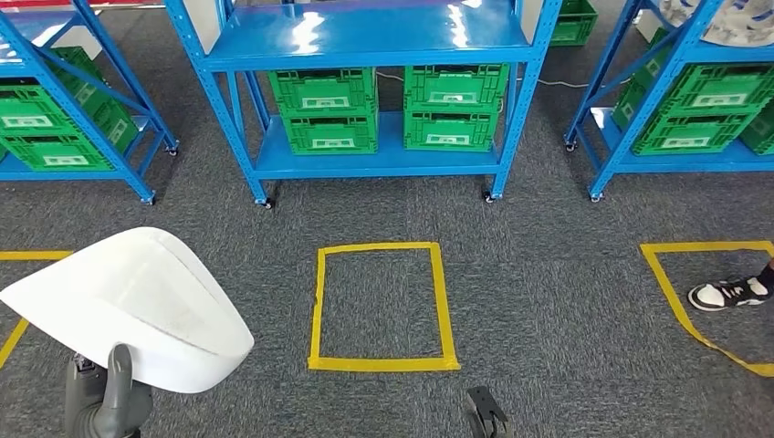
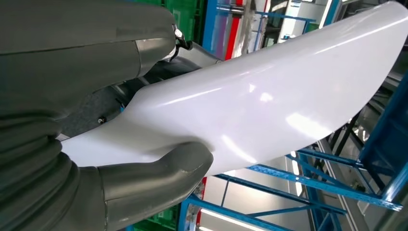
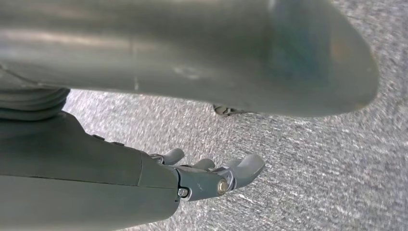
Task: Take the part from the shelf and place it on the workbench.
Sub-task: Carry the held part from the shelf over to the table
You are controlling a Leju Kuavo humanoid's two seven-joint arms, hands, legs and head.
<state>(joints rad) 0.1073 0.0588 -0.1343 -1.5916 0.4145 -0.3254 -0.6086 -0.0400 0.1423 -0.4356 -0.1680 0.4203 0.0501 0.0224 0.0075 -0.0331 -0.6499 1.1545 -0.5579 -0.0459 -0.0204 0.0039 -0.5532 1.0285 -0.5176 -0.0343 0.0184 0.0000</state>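
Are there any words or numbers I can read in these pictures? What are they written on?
No text can be read.
Green crates: each has a white label on its front, too small and blurred to read.
White part held by the left hand: plain, with no writing.
Yellow tape square on the carpet: just lines, no words.
Person's shoe: dark markings, but no letters to make out.

Middle shelf rack [image 1: 365, 55] straight ahead on the carpet [image 1: 548, 301], crates [image 1: 392, 108] side by side on its lower shelf. Further racks left [image 1: 64, 100] and right [image 1: 685, 100], crates in both. Taped square [image 1: 381, 306] on floor before the middle rack. Part [image 1: 128, 306] low left, in left hand [image 1: 108, 397]. Person's shoe [image 1: 726, 294] far right.
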